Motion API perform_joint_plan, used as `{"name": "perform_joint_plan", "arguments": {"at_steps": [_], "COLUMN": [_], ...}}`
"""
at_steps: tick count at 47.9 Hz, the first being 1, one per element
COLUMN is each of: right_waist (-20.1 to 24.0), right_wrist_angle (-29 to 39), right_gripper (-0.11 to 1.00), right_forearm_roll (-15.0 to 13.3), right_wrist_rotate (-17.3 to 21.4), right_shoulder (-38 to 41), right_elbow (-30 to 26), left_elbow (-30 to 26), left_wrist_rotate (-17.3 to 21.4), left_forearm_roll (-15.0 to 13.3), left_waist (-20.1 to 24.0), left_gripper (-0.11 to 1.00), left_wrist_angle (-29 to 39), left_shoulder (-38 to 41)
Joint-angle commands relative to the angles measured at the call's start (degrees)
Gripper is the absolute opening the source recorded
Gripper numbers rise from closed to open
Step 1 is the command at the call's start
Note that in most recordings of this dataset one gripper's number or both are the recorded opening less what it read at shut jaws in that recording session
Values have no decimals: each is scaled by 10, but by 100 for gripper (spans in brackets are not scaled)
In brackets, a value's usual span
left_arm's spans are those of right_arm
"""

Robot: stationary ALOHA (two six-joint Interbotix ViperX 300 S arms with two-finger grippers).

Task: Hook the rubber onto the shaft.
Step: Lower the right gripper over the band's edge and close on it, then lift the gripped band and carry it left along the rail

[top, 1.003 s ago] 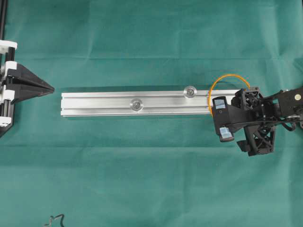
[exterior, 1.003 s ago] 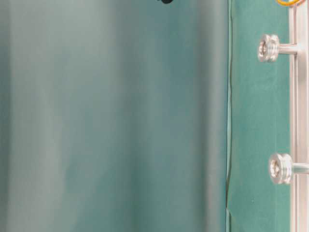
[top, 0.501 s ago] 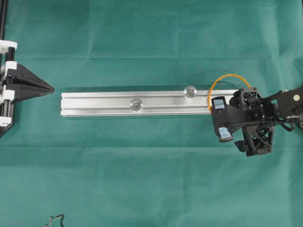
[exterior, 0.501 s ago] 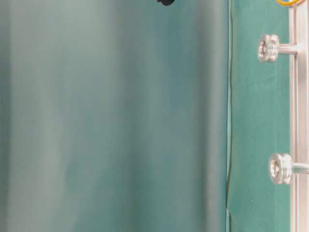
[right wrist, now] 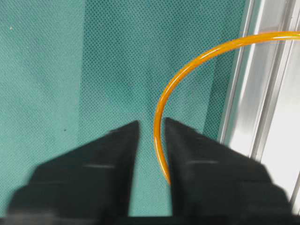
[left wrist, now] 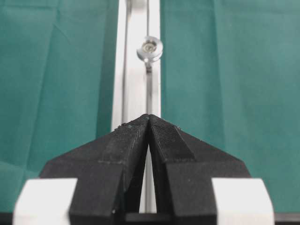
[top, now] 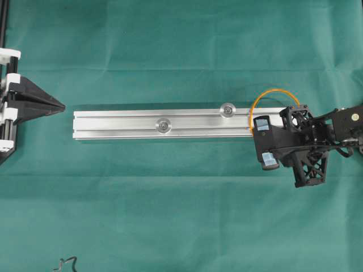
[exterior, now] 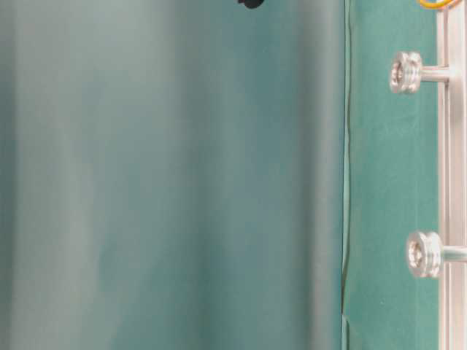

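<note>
The rubber (top: pixel 272 91) is a thin orange loop lying on the green cloth and across the right end of the aluminium rail (top: pixel 113 119). Two shafts (top: pixel 228 109) (top: pixel 164 125) stand up from the rail, and nothing is hooked on them. My right gripper (top: pixel 296 111) sits over the band's near side. Its jaws stand only narrowly apart with the rubber (right wrist: pixel 187 65) running between them along the right finger (right wrist: pixel 211 159), and cloth shows in the gap. My left gripper (left wrist: pixel 149 116) is shut and empty, just off the rail's left end, facing a shaft (left wrist: pixel 149 48).
A small dark squiggle of wire (top: pixel 65 263) lies at the bottom left edge. A black and white frame (top: pixel 4 54) stands at the far left. The table-level view shows both shafts (exterior: pixel 406 71) (exterior: pixel 423 254) sideways, with a sliver of the rubber (exterior: pixel 436 4).
The right gripper's jaws have drawn in from wide open to a narrow gap around the band. Band, rail and left arm have not moved.
</note>
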Motion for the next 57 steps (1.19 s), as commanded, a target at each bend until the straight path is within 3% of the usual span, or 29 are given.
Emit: {"name": "perform_joint_plan", "arguments": {"at_steps": [1, 4, 15, 39, 57], "right_waist": [1, 1, 1, 1, 1], "right_wrist_angle": [-2, -2, -2, 3, 90], "right_gripper": [15, 8, 8, 8, 8], "right_forearm_roll": [3, 2, 1, -3, -3], "right_wrist_rotate": [2, 7, 29, 29, 29], "right_shoulder": [-4, -4, -4, -19, -81], "right_elbow": [-9, -9, -10, -11, -33], "left_elbow": [-13, -13, -13, -13, -14], "left_wrist_rotate": [-1, -1, -1, 0, 0], "left_forearm_roll": [2, 2, 3, 3, 2], "left_waist": [0, 0, 0, 0, 0], "left_gripper": [2, 2, 2, 2, 2], "left_wrist_angle": [-3, -3, -3, 4, 4], "left_shoulder": [5, 4, 4, 4, 4]}}
